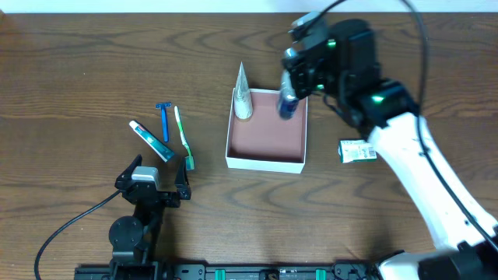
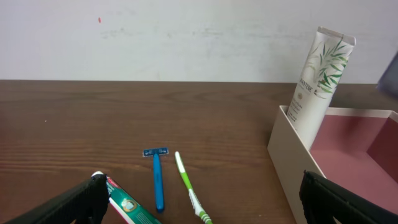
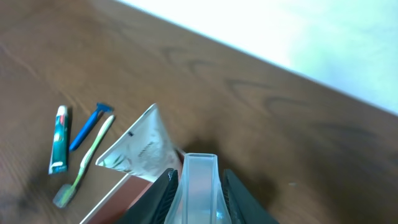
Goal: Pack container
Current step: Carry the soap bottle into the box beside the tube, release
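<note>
The container (image 1: 264,162), a shallow white box with a reddish-brown inside, sits mid-table. It also shows in the left wrist view (image 2: 291,149) and the right wrist view (image 3: 107,200). A white Pantene tube (image 1: 243,95) (image 2: 318,78) (image 3: 140,149) stands in its back left corner. My right gripper (image 1: 289,87) (image 3: 199,198) is shut on a blue translucent bottle (image 1: 287,104) (image 3: 199,180), held over the box's back right corner. My left gripper (image 1: 156,180) (image 2: 199,205) is open and empty, low at the front left.
A toothpaste tube (image 1: 150,140) (image 2: 127,208), a blue razor (image 1: 164,120) (image 2: 157,180) and a green toothbrush (image 1: 183,138) (image 2: 189,190) lie left of the box. A small green-and-white carton (image 1: 358,151) lies right of it.
</note>
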`<state>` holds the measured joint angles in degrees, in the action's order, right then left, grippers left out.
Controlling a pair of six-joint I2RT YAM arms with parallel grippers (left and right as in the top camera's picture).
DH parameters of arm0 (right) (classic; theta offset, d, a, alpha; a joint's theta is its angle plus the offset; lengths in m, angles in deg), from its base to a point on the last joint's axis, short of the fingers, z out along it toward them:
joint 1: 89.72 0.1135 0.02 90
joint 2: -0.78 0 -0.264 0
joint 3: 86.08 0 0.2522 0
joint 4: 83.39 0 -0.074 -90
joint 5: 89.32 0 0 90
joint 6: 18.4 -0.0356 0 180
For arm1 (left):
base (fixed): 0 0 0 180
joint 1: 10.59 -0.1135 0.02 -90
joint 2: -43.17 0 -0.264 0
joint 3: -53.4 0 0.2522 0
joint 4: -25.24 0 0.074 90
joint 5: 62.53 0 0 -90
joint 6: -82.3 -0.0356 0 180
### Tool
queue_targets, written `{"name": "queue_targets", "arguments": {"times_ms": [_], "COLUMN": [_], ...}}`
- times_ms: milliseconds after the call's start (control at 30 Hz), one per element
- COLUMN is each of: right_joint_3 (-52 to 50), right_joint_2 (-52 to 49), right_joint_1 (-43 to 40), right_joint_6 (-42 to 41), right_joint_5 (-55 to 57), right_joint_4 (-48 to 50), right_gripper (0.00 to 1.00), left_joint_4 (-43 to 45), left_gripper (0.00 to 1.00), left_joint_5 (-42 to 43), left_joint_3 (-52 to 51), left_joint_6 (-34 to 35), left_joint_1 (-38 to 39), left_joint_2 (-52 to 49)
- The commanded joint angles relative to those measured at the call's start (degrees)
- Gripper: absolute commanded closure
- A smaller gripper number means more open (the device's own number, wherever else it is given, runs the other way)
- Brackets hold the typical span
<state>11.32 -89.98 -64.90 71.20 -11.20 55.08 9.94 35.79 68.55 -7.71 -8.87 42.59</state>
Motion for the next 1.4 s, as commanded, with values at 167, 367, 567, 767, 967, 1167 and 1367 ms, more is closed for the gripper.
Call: {"name": "queue_targets", "arguments": {"times_ms": [167,367,567,767,967,1167,1367], "right_joint_3": [1.5,1.5,1.5,1.5,1.5,1.6,1.6], "right_joint_2": [-7.8,-13.2,-17.5,-20.1,-20.9,-20.1,-17.2], "right_joint_1": [4.4,5.4,5.8,5.8,5.7,5.4,4.3], "right_joint_6": [-1.3,-1.3,-1.3,-1.2,-0.1,0.2,0.3], "right_joint_5": [0.0,-0.2,-0.2,-0.2,0.1,0.1,0.1], "right_joint_4": [4.8,8.8,12.6,14.9,15.2,15.3,15.3], "right_gripper": [0.77,0.77,0.79,0.77,0.48,0.41,0.36], "left_joint_4": [-1.7,-1.7,-1.7,-1.7,-1.7,-1.7,-1.7], "left_gripper": [0.02,0.02,0.02,0.02,0.02,0.02,0.02], "left_joint_5": [-0.2,-0.2,-0.2,-0.2,-0.2,-0.2,-0.2], "left_joint_3": [-1.2,-1.2,-1.2,-1.2,-1.2,-1.2,-1.2], "left_joint_6": [0.0,0.0,0.0,0.0,0.0,0.0,0.0], "left_joint_1": [0.2,0.2,0.2,0.2,0.2,0.2,0.2], "left_joint_2": [0.3,0.3,0.3,0.3,0.3,0.3,0.3]}}
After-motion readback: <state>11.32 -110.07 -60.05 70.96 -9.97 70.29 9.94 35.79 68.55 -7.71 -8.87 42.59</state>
